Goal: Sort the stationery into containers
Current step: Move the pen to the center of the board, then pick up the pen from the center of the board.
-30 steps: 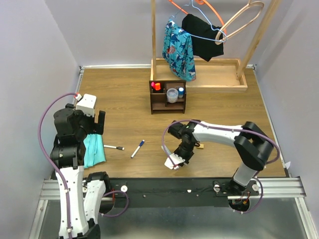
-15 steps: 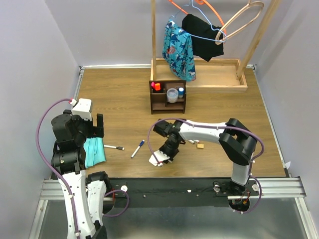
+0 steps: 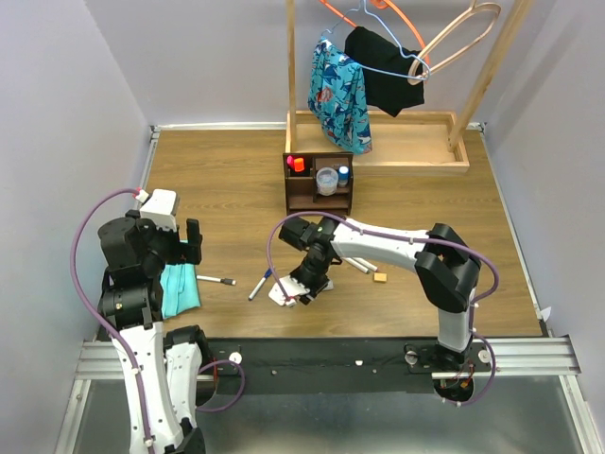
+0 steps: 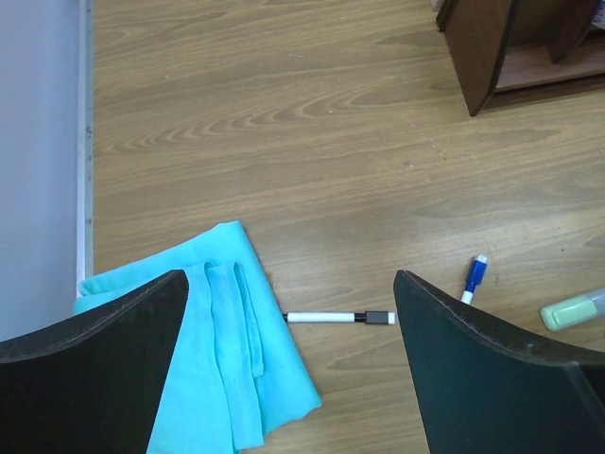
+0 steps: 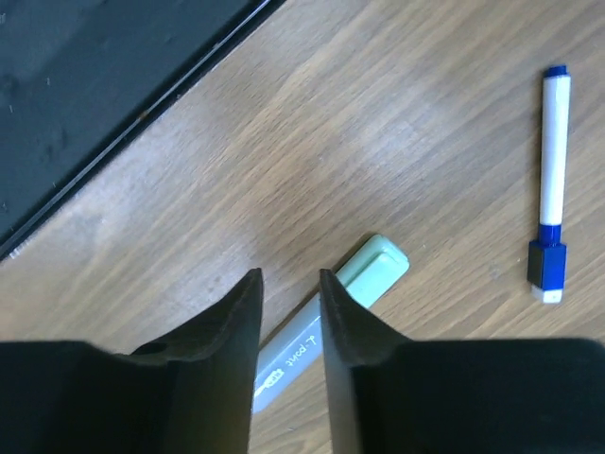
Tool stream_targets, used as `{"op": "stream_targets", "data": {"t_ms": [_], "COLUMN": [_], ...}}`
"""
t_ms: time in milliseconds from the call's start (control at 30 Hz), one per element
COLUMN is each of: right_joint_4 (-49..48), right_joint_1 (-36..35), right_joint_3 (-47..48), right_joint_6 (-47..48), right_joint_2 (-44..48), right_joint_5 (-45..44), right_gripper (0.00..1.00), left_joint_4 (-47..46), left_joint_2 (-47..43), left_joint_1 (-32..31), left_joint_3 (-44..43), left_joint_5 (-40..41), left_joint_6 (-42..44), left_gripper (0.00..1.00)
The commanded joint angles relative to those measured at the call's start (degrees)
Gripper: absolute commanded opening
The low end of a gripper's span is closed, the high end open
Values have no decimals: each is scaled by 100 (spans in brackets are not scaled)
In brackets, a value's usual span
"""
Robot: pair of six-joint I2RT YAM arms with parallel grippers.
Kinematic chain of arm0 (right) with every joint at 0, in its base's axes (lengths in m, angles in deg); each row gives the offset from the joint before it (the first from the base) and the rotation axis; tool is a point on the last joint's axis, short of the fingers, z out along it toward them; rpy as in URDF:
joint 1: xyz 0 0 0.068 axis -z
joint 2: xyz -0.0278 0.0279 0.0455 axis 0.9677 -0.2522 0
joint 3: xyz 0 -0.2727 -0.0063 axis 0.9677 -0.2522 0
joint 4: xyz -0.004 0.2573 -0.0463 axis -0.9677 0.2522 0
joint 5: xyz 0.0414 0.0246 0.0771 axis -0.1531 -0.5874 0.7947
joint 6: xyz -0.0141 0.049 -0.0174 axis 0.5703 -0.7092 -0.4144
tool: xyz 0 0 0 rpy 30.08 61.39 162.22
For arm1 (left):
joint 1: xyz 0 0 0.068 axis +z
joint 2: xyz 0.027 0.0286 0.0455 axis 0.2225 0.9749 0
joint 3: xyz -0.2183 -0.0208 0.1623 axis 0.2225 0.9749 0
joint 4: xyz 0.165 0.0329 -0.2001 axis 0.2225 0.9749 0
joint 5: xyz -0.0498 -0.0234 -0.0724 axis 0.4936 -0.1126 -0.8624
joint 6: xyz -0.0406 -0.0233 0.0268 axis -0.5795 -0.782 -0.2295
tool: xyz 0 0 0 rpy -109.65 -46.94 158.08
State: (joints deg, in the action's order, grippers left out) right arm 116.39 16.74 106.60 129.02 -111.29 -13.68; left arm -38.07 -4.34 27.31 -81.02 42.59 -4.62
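My right gripper (image 3: 282, 293) is opening low over a pale-green highlighter (image 5: 373, 270) on the table, just right of a blue-capped white marker (image 3: 262, 282), which also shows in the right wrist view (image 5: 551, 180). A black-capped marker (image 4: 340, 318) lies beside the teal cloth (image 4: 217, 350), below my open, empty left gripper (image 4: 288, 284). The dark brown organizer (image 3: 288, 189) stands behind them and holds a red-orange highlighter (image 3: 297, 164), a clear tub (image 3: 327, 178) and a blue-capped item. A tan eraser (image 3: 380, 277) and another white marker (image 3: 359, 265) lie by the right arm.
A clothes rack with a long light wooden tray (image 3: 406, 151) stands at the back, with garments and hangers above it. The teal cloth also shows in the top view (image 3: 178, 288), at the left near edge. The black base rail runs along the near edge.
My right gripper has swept left along the near side to the pale-green highlighter, ending beside the blue-capped marker. The left arm shifted only slightly.
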Motion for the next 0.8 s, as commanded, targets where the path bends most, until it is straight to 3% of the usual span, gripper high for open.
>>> {"op": "stream_targets", "data": {"t_ms": [0, 267, 767], "right_joint_4": [-490, -1723, -2022], "right_joint_1": [-50, -50, -50], "right_joint_3": [69, -117, -213], "right_joint_6": [-1176, -2952, -3375], "right_joint_2": [171, -22, -435], "right_joint_5": [232, -295, -805], "right_gripper": [42, 49, 49], "left_joint_4": [-25, -105, -157], "left_joint_2": [41, 85, 32], "left_joint_1": [40, 40, 40], "left_joint_3": [-187, -187, -3], "left_joint_5": [-390, -495, -487], "left_joint_6": [-111, -163, -146], "left_gripper": [99, 99, 99]}}
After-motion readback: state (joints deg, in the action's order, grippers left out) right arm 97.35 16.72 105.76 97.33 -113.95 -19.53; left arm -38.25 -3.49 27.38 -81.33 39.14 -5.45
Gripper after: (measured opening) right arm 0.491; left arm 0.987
